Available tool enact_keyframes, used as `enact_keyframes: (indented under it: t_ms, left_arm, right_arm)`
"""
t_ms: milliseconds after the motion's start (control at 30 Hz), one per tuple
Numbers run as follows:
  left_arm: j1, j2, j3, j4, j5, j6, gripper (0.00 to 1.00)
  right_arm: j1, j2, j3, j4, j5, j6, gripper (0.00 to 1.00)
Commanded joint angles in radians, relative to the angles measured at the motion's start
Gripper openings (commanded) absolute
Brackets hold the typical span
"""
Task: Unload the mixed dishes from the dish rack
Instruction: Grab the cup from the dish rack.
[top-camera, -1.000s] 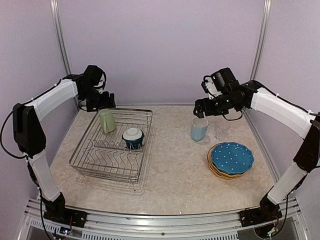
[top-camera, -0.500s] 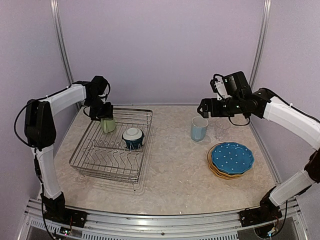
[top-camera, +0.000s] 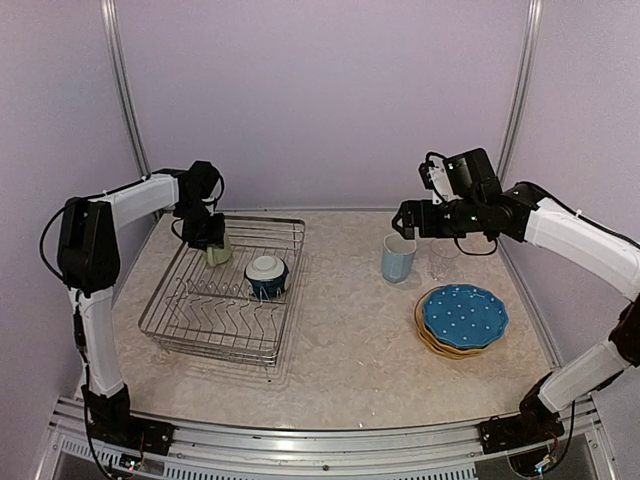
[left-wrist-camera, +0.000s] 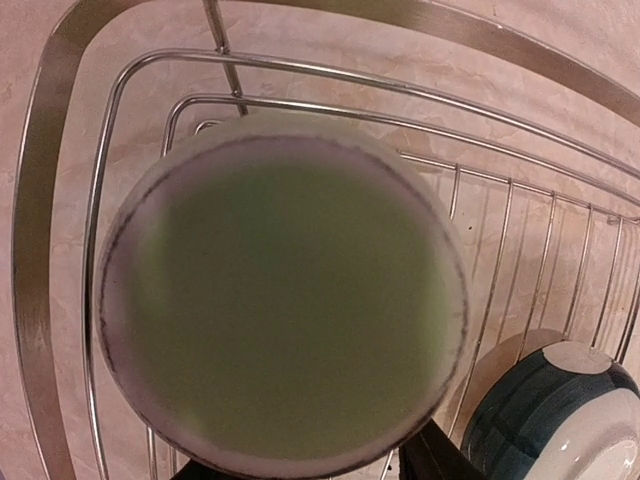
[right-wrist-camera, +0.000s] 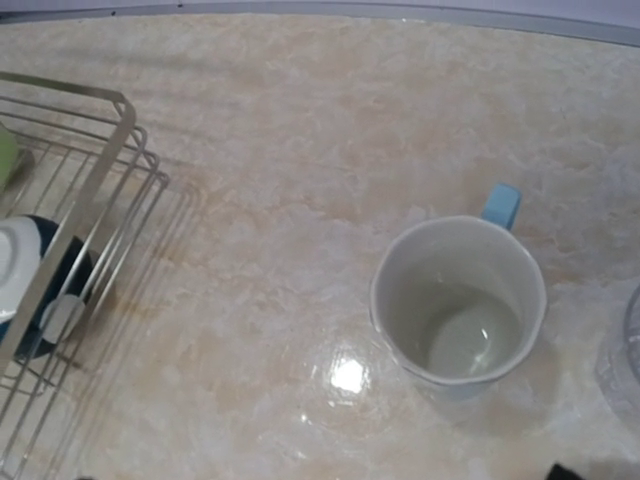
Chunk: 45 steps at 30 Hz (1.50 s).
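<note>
The dish rack (top-camera: 200, 322) holds an upturned light green mug (top-camera: 219, 256) at its far left corner and the dark-teal bowl (top-camera: 267, 276) upside down. My left gripper (top-camera: 207, 238) is half open and closing, its jaws down on either side of the green mug, whose base (left-wrist-camera: 285, 295) fills the left wrist view beside the bowl (left-wrist-camera: 555, 410). My right gripper (top-camera: 404, 218) is open and empty, hovering above and behind the light blue mug (top-camera: 398, 259), which stands upright (right-wrist-camera: 460, 300). The clear glass (top-camera: 443, 258) stands beside it. The blue dotted plate (top-camera: 465, 314) tops a stack with an orange-yellow rim (top-camera: 437, 345).
The rack's wire rim (left-wrist-camera: 40, 200) curves around the green mug. The rack's right corner (right-wrist-camera: 110, 130) and the bowl (right-wrist-camera: 20, 270) show at the left of the right wrist view. The back wall stands just behind both grippers.
My left gripper has moved down onto the green mug. My right gripper has stayed almost still above the light blue mug.
</note>
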Motion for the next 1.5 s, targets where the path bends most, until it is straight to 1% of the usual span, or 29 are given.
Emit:
enact_keyframes:
  t_ms: [0,333,433,767,900,1133,1333,1467]
  left_arm:
    - [0.010,0.036,0.026,0.009,-0.004,0.009,0.43]
    - [0.012,0.063,0.029,0.017,-0.005,0.011,0.28]
    - [0.010,0.069,0.030,0.016,-0.004,0.011,0.25]
    - [0.010,0.036,0.029,0.012,0.024,0.014,0.12]
    - [0.008,0.023,0.029,0.012,0.029,0.014,0.01]
    - [0.001,-0.030,0.019,0.013,0.041,0.011,0.00]
    - [-0.006,-0.130,-0.023,0.053,0.101,0.002,0.00]
    - [-0.010,-0.172,-0.030,0.057,0.120,-0.003,0.00]
  right_arm:
    - [0.007,-0.008,-0.017,0.036,-0.017,0.010,0.95]
    - [0.007,-0.014,-0.039,0.053,-0.032,0.023,0.95]
    - [0.007,-0.022,-0.045,0.054,-0.030,0.025,0.95]
    - [0.007,-0.032,-0.052,0.055,-0.034,0.040,0.95]
    - [0.010,-0.028,-0.048,0.060,-0.038,0.046,0.95]
    - [0.023,-0.014,-0.035,0.062,-0.038,0.060,0.95]
    - [0.042,0.003,-0.029,0.084,-0.043,0.079,0.95]
    - [0.056,0.036,-0.005,0.094,-0.047,0.091,0.95]
